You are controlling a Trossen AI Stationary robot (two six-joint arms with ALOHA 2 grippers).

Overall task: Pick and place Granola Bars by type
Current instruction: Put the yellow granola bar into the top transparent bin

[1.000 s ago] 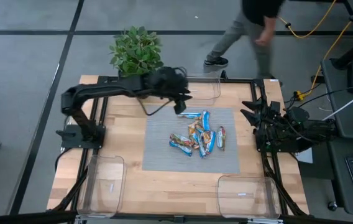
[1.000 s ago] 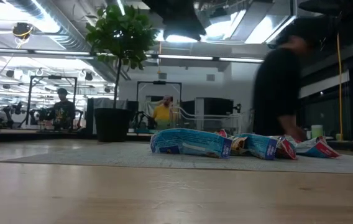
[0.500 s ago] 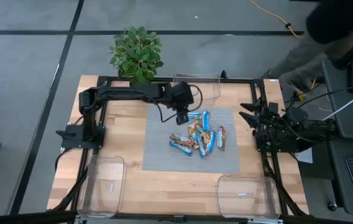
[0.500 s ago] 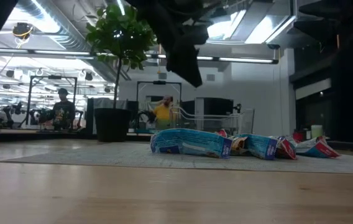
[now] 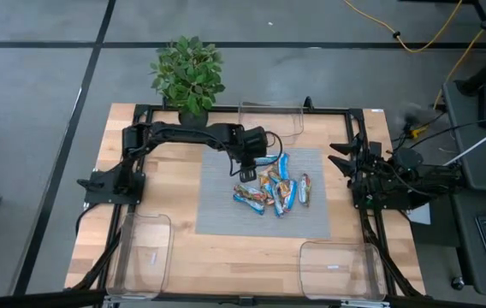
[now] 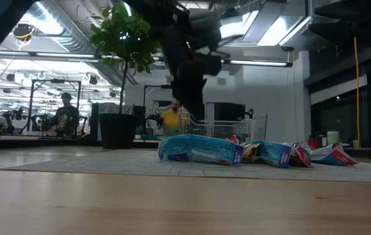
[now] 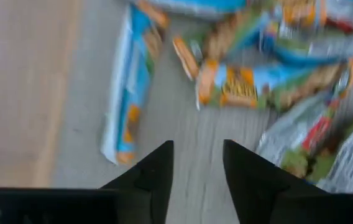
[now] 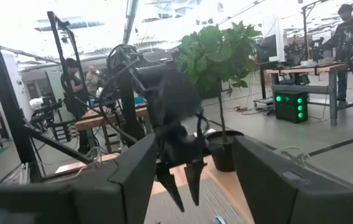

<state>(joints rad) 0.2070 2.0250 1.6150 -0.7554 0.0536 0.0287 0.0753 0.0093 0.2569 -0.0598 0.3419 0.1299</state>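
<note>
The left gripper [image 5: 247, 174], its jaws open, hangs above the left edge of the shiny blue, silver and orange-red foil-wrapped granola bars [image 5: 275, 188] heaped mid-bench on the grey mat [image 5: 217, 205], probably to choose one, while the right gripper [image 5: 339, 158], jaws also apart, waits at the right edge.

Table [image 5: 174, 222]: light wood top, dark frame rails along edges. Grey mat [image 5: 226, 214] lies flat at centre. Granola Bars [image 5: 273, 190] heaped in loose cluster on mat's middle, blue wrappers prominent, several touching or overlapping. Three clear plastic bins on wood: one at near left corner [image 5: 140, 254], one at near right corner [image 5: 339, 268], one at far edge [image 5: 270, 118]. Potted plant [image 5: 188, 75] at far left edge.
</note>
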